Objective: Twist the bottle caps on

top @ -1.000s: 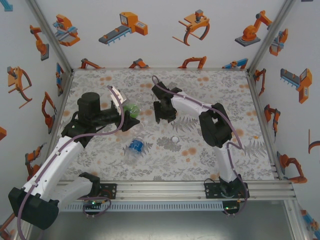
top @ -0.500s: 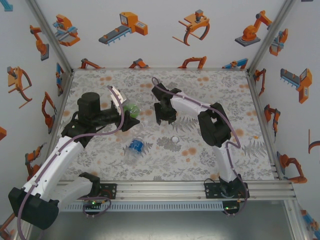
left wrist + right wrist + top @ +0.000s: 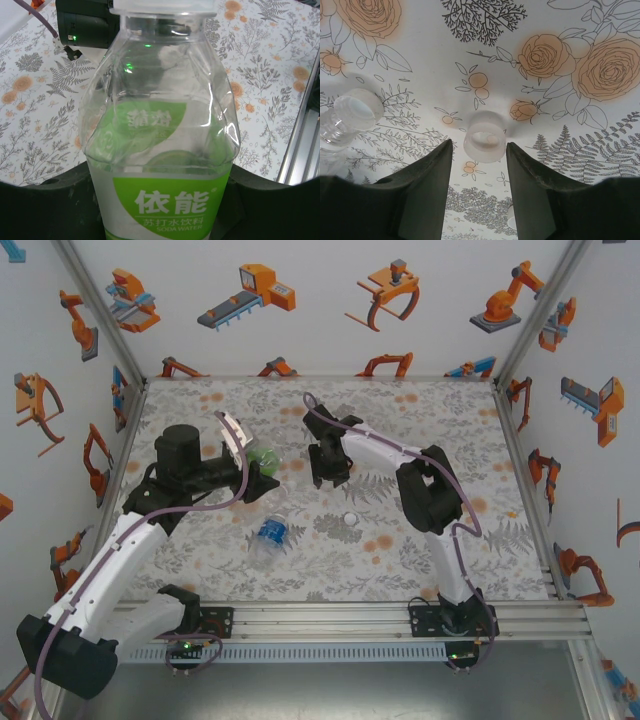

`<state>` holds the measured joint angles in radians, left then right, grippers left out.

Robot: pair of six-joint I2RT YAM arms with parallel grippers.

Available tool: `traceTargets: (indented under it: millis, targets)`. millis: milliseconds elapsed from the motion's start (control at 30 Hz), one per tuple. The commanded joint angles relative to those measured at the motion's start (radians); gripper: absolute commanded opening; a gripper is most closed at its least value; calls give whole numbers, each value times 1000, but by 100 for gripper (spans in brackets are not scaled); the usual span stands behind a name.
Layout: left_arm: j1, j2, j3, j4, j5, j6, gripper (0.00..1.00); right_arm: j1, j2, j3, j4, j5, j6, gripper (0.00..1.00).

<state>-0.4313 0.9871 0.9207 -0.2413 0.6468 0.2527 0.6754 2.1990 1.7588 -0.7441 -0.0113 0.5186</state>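
The greenish bottle point(image 3: 160, 150), with a green label, stands between the black fingers point(image 3: 45, 210) of my left gripper point(image 3: 160, 205), which is shut on its body; they also show left of centre as the greenish bottle point(image 3: 263, 454) and my left gripper point(image 3: 262, 476). My right gripper point(image 3: 326, 472) hangs low over the table. Its fingers point(image 3: 420, 195) stand either side of a whitish bottle cap point(image 3: 484, 136) lying mouth-up, with a small gap on each side. A clear bottle mouth point(image 3: 351, 111) lies to the left. The blue-label bottle point(image 3: 270, 533) lies on its side.
A loose cap point(image 3: 350, 519) lies on the flowered table right of the blue-label bottle. Another pale cap point(image 3: 512, 218) peeks out behind my right finger. My right arm's black body point(image 3: 85, 25) sits just beyond the greenish bottle's top. Patterned walls point(image 3: 60, 420) close in the table.
My right gripper has closed slightly over the cap. The left arm and the greenish bottle have stayed put.
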Motion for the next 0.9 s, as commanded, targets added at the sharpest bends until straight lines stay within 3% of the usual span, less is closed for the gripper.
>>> traceTargets:
  millis: [0,867]
  targets:
    - [-1,-2,17,-1,11,20,0,-2,-33,25,-12,-9,0,46]
    - [-2,0,17,-1,12,18,0,6,-33,51,-35,-6,-5,46]
